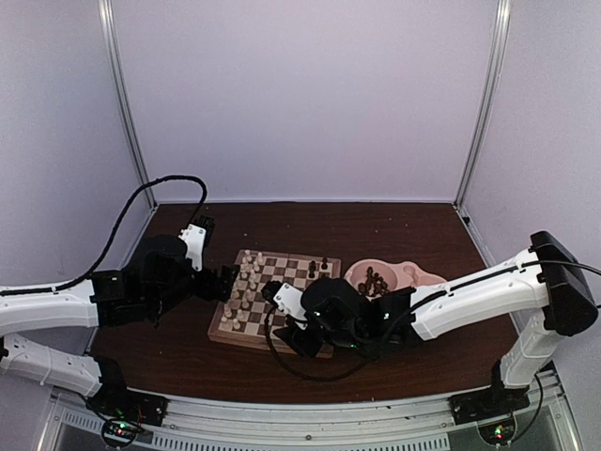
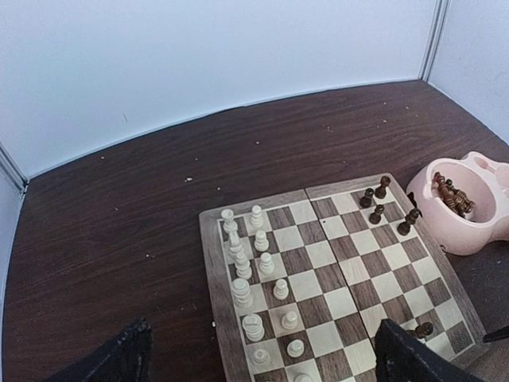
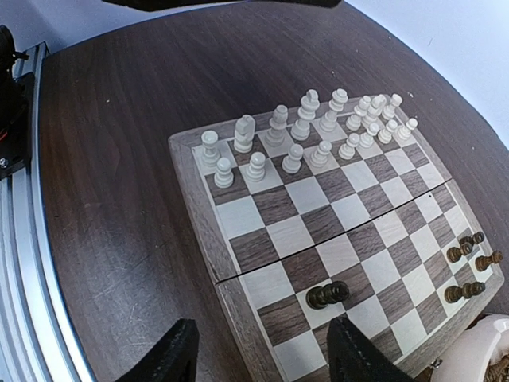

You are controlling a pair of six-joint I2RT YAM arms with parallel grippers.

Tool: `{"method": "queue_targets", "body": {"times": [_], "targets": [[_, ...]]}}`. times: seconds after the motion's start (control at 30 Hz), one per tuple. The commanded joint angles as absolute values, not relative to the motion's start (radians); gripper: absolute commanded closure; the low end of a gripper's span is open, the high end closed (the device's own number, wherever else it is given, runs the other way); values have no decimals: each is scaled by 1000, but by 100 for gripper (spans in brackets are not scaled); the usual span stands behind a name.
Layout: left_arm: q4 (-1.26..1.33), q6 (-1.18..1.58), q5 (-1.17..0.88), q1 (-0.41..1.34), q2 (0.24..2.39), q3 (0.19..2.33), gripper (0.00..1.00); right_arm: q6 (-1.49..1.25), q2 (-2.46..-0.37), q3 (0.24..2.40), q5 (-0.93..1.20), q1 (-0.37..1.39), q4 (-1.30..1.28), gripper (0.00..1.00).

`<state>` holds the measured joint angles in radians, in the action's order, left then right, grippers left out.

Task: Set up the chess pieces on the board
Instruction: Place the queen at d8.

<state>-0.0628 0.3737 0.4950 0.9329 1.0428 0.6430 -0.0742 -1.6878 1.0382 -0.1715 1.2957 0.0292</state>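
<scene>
The board (image 1: 246,329) lies mid-table. Cream chess pieces (image 2: 253,274) fill two files along its left side. Several dark chess pieces (image 2: 378,205) cluster at the far right corner, and one dark piece (image 3: 328,294) stands alone near the right front corner. My right gripper (image 3: 258,358) hovers over the board's front edge, open, with that lone dark piece just ahead of its right finger (image 3: 358,354) and nothing between the jaws. At the board's left edge my left gripper (image 2: 262,366) hangs wide open and empty, above the cream pieces.
A pink double bowl (image 1: 427,276) stands right of the board, against its far right corner, with more dark pieces (image 2: 451,191) inside. The enclosure's white walls close in the back and sides. A metal rail (image 3: 24,239) runs along the table's near edge.
</scene>
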Motion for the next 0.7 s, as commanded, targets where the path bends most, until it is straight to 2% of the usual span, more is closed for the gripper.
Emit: {"method": "queue_targets", "body": {"times": [0.0, 0.53, 0.67], "targets": [[-36, 388, 510, 928, 1020, 631, 2, -112, -1730, 1107, -198, 1295, -56, 43], [-25, 381, 474, 927, 1036, 634, 2, -218, -1812, 1179, -157, 1191, -105, 51], [-23, 382, 474, 928, 1032, 632, 2, -220, -1834, 1193, -142, 1172, -113, 56]]}}
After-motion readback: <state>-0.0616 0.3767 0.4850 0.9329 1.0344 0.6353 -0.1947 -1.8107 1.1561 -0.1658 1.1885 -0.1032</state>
